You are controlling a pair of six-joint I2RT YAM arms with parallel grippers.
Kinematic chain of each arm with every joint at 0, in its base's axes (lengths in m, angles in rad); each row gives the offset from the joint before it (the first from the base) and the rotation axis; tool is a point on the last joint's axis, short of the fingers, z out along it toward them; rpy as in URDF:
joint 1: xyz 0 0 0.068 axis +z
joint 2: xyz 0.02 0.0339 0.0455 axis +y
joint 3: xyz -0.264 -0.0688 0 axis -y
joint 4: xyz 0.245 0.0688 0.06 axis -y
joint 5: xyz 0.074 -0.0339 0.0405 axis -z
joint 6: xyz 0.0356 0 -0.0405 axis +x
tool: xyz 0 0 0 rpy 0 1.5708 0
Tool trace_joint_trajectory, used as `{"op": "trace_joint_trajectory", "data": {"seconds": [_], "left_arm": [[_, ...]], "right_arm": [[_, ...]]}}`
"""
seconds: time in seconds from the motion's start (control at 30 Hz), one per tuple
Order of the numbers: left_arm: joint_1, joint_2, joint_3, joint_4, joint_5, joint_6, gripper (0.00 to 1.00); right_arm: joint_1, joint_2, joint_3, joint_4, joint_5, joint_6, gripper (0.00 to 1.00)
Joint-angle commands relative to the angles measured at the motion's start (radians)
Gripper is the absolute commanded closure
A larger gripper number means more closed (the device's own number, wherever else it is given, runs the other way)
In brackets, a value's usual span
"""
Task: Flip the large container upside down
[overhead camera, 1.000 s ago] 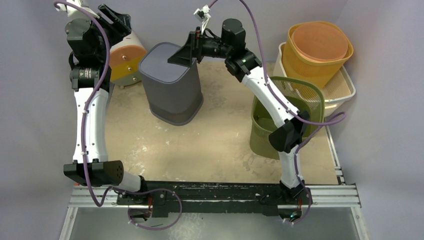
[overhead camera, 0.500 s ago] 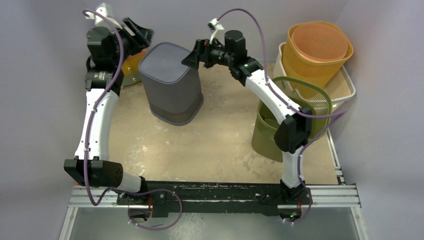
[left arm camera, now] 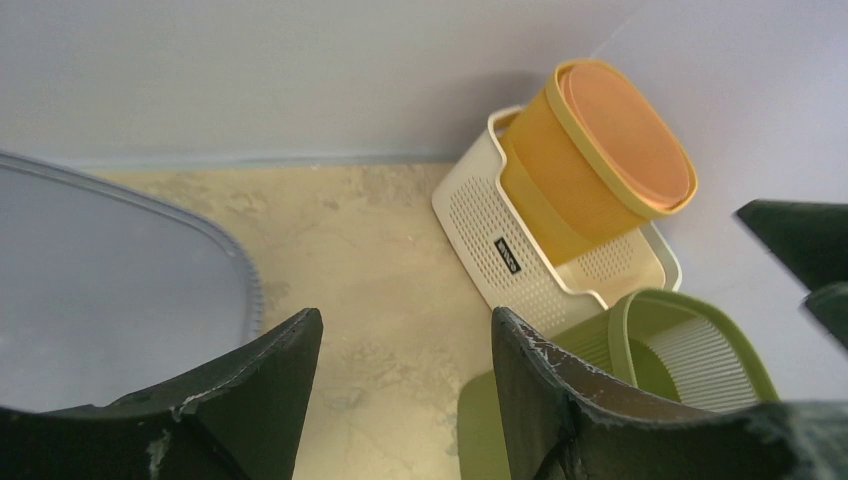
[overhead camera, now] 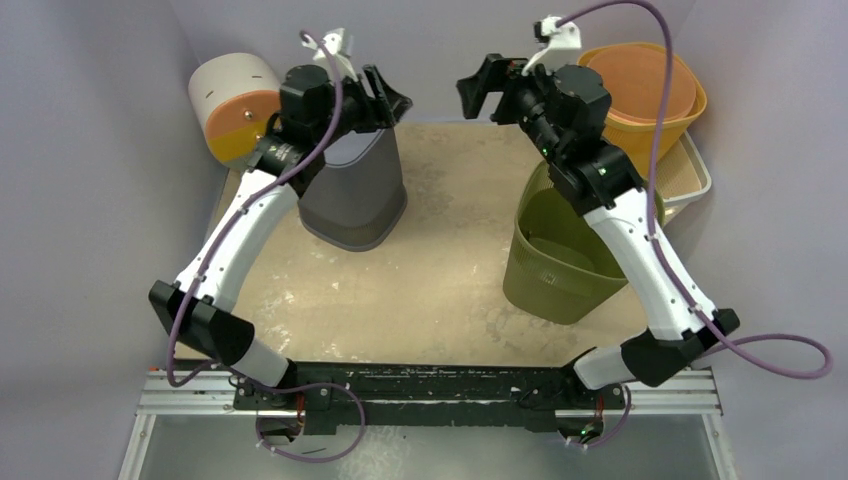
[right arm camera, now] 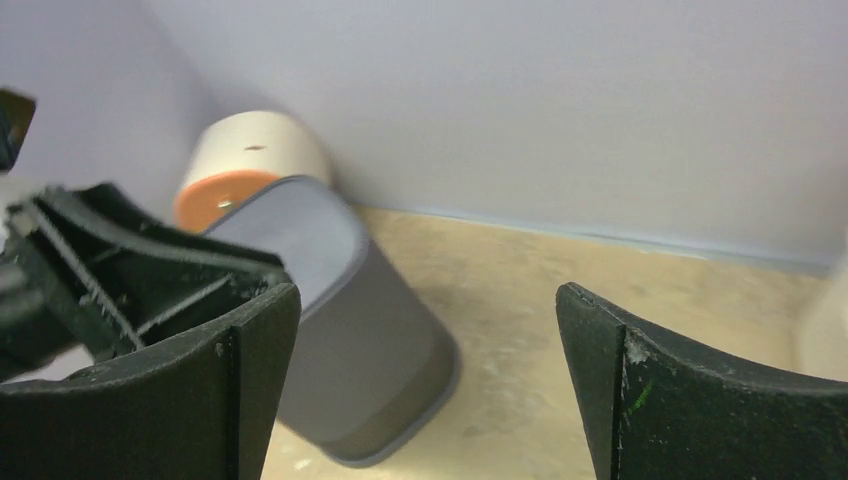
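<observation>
Top view: grey container (overhead camera: pixel 352 200) stands rim-down, upper left of centre, its top partly hidden under the left gripper (overhead camera: pixel 390 97). Wrist views show the flat closed base. Left gripper's fingers apart, empty. Right gripper (overhead camera: pixel 478 88) likewise, well clear.

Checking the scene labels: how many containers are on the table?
5: grey bin centre-left, white bin far left, green basket right, orange basket in the white tray far right; another may nest inside.
</observation>
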Motion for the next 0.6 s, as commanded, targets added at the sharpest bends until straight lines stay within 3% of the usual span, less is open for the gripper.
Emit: {"op": "trace_joint_trajectory", "data": {"seconds": [0.0, 0.37, 0.57], "left_arm": [[-0.065, 0.064, 0.009, 0.059, -0.006, 0.001, 0.40], [-0.106, 0.176, -0.146, 0.154, -0.073, -0.002, 0.41], [-0.119, 0.157, -0.360, 0.388, -0.454, -0.066, 0.42]], "right_arm": [[-0.038, -0.062, -0.051, -0.090, 0.312, -0.025, 0.00], [-0.094, -0.161, -0.144, -0.168, 0.419, -0.054, 0.00], [-0.107, -0.172, -0.191, -0.158, 0.406, -0.063, 0.00]]}}
